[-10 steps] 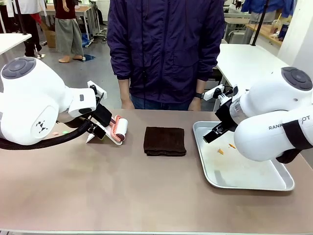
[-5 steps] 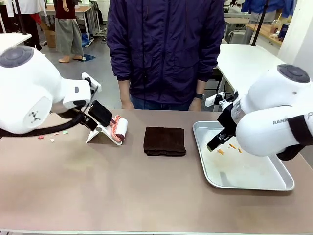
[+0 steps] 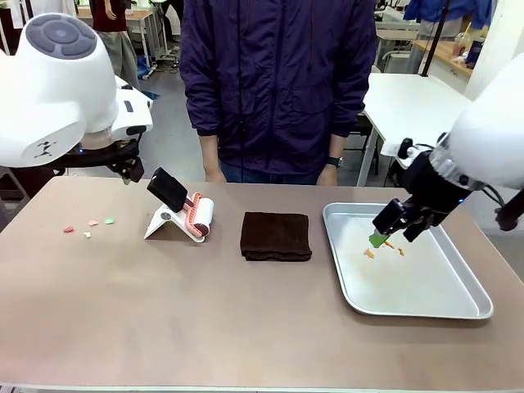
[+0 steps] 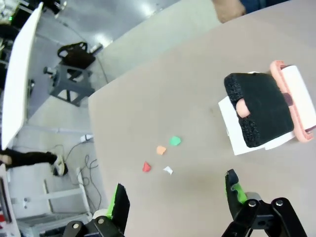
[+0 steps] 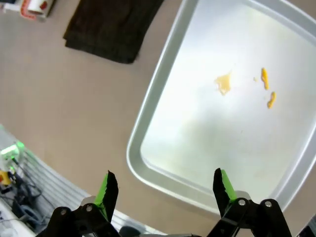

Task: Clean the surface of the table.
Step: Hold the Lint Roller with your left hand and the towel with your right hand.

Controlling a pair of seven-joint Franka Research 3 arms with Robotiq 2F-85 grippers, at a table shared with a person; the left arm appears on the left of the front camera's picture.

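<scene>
The taupe-brown table spans the front view. Near its left end lie small coloured scraps, seen closer as green, orange, red and white scraps. My left gripper hangs open above them, with nothing between its fingers; in the front view the left gripper sits high by the table's far left edge. My right gripper hovers open over the silver tray, holding nothing. From the wrist, the right gripper looks down at the tray's near rim and orange crumbs.
A lint roller with a black handle rests on a white stand, right of the scraps. A folded dark brown cloth lies mid-table. A person in a dark blue jacket stands at the far edge. A white table stands behind right.
The left arm has swung up and back, away from the lint roller, uncovering the scraps. The right gripper has risen and moved right over the tray.
</scene>
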